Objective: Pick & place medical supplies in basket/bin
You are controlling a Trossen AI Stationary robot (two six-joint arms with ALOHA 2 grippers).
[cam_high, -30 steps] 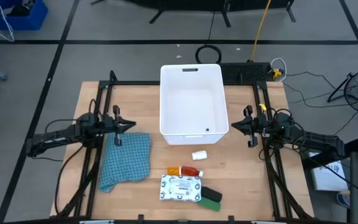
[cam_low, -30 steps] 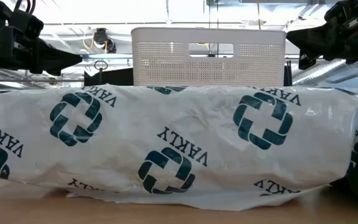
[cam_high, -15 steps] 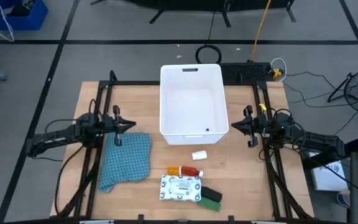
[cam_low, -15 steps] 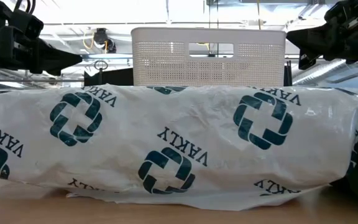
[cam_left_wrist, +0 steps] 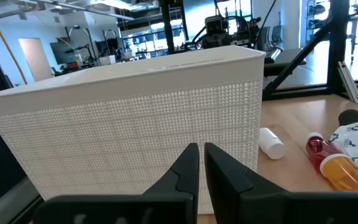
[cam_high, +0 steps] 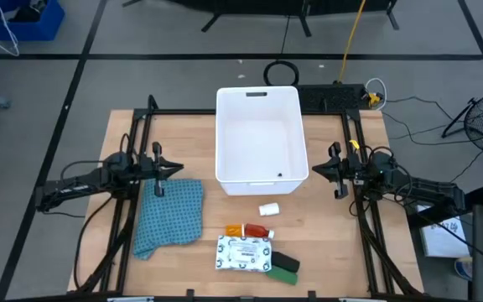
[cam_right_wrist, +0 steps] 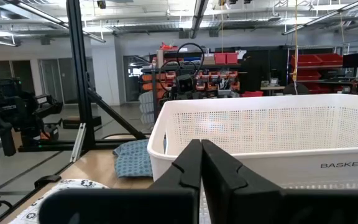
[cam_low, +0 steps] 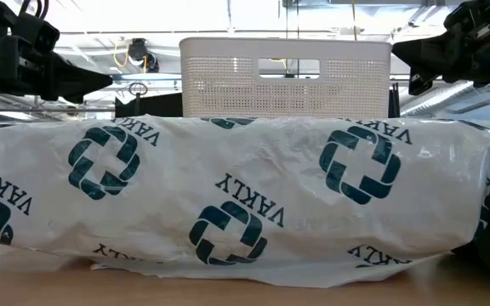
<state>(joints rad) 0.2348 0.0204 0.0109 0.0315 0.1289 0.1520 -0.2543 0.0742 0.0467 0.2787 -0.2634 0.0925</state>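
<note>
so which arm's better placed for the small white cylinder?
Right, probably. The right gripper waits beside the basket, nearer to the small white cylinder. The left gripper would have to reach farther.

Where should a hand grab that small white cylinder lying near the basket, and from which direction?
Take the small white cylinder across its middle, coming straight down from above. It lies on its side on the table, apart from the basket and the red-orange bottle, so probably both curved sides are free for the fingers, set crosswise to its length.

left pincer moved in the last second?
No. The left pincer sits at the same spot beside the white basket, above the blue cloth.
</note>
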